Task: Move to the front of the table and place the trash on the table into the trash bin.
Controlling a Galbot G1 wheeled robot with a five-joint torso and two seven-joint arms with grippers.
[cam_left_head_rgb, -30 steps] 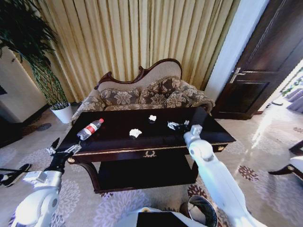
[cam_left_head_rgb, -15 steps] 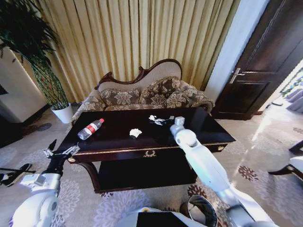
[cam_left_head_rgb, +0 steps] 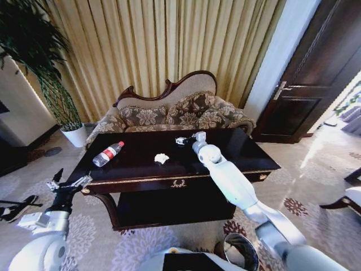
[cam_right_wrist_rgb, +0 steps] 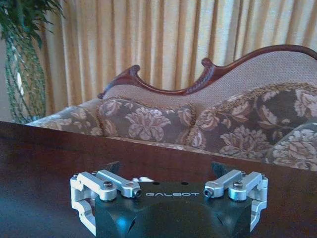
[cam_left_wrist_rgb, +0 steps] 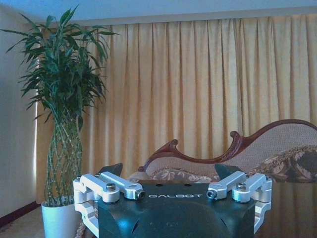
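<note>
Just beside the right claw [cam_left_head_rgb: 183, 140], small white scrap [cam_left_head_rgb: 180, 141].

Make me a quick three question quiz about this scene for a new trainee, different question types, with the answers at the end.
1. True or false: the plastic bottle is standing upright on the table.
2. Multiple choice: where is the right gripper? A) over the table's far edge by the sofa; B) inside the trash bin; C) parked beside the robot's base.
3. Fill in: the left gripper hangs off the table's front-left ____.

Key:
1. False, it lies on its side near the table's left end.
2. A, close to a small white scrap, while the crumpled paper wad sits apart, nearer the middle.
3. Corner, with its fingers spread and nothing between them.
</note>
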